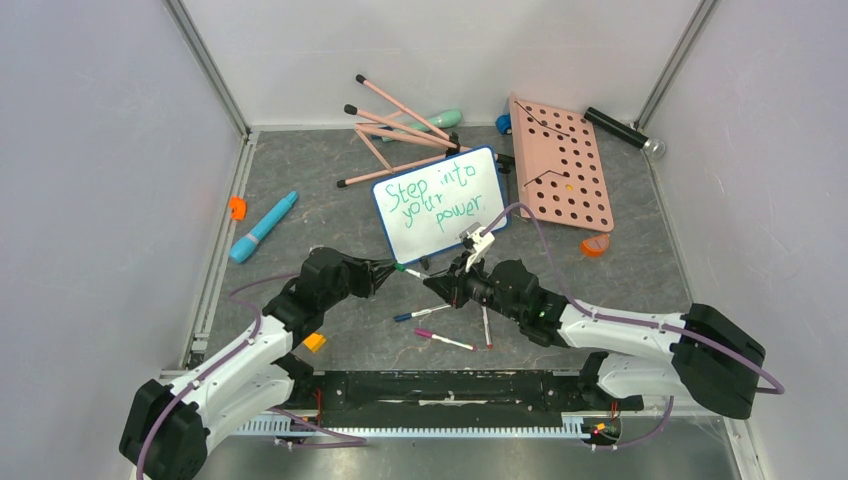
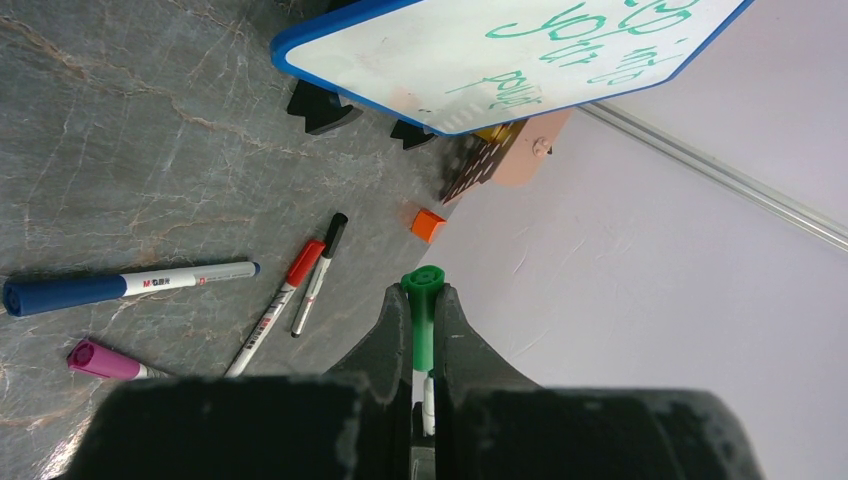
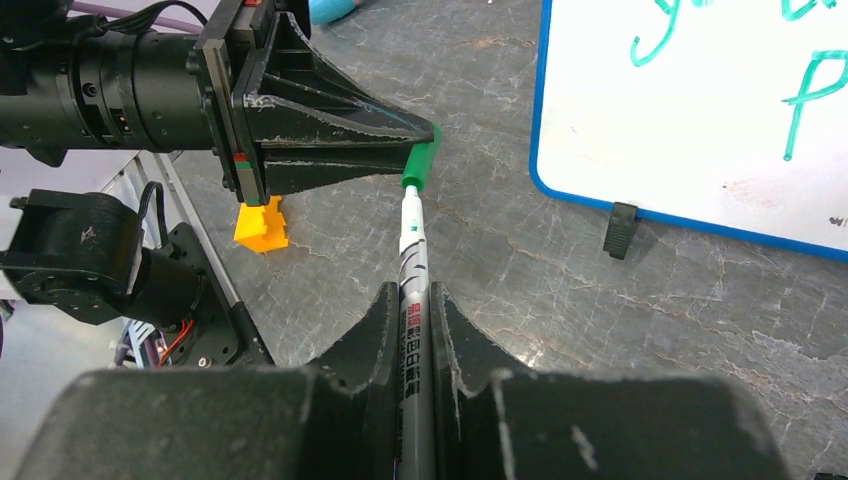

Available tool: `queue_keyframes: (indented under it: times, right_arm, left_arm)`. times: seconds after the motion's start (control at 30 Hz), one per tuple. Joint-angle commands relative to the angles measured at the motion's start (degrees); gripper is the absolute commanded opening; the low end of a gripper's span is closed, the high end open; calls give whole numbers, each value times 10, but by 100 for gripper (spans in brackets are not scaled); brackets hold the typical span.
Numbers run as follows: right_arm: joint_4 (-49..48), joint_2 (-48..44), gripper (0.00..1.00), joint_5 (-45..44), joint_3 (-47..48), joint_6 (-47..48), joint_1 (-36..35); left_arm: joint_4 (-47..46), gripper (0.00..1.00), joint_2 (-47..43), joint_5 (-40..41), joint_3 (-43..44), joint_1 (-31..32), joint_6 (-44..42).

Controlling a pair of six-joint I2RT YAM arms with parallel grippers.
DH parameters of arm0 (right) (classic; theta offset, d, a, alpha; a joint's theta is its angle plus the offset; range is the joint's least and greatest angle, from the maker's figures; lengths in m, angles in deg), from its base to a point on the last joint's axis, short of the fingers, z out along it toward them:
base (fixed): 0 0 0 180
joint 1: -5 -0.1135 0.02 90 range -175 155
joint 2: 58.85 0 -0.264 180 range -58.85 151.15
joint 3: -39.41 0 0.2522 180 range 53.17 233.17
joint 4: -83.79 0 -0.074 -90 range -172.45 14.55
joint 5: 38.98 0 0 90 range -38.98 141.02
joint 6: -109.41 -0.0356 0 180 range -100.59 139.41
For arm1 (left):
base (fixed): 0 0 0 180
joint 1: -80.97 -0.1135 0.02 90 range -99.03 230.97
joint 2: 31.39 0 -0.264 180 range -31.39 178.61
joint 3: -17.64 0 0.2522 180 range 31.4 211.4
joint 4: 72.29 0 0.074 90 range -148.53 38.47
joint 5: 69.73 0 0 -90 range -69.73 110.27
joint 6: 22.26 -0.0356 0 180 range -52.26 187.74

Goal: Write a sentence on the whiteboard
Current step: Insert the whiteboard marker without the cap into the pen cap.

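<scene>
Right wrist view: I am seeing the right jaws clamped on the white barrel of the marker (image 3: pixel 411 250), whose long axis is pointing straight out from them at the left jaws. Those are pinched together on the green cap (image 3: pixel 420 165) at the marker's tip, so both arms are meeting nose to nose along one line. I am reading this as capping, and I cannot tell whether the cap is fully seated. Beyond the two, the whiteboard (image 1: pixel 425 242) is lying face up over the worktop (image 1: pixel 330 215) with the sentence (image 1: pixel 432 195) in three green lines. The right arm is lying nearer its lower edge.
</scene>
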Motion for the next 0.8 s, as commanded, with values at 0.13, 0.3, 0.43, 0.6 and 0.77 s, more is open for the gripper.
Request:
queue_keyframes:
  times: [0.13, 0.3, 0.43, 0.6, 0.77]
  right_arm:
    - [-33, 15, 0, 7, 10, 3, -4]
    - [-36, 21, 0, 3, 12, 3, -4]
    - [-38, 26, 0, 3, 17, 4, -4]
    - [-36, 23, 0, 5, 19, 5, -4]
    - [-31, 13, 0, 11, 13, 4, -4]
  left_arm:
    - [-25, 2, 0, 0, 1, 1, 31]
    - [-25, 2, 1, -3, 3, 1, 29]
    - [-25, 2, 4, -6, 2, 1, 28]
    - [-25, 2, 4, -3, -2, 1, 29]
    - [-26, 2, 6, 0, -5, 1, 28]
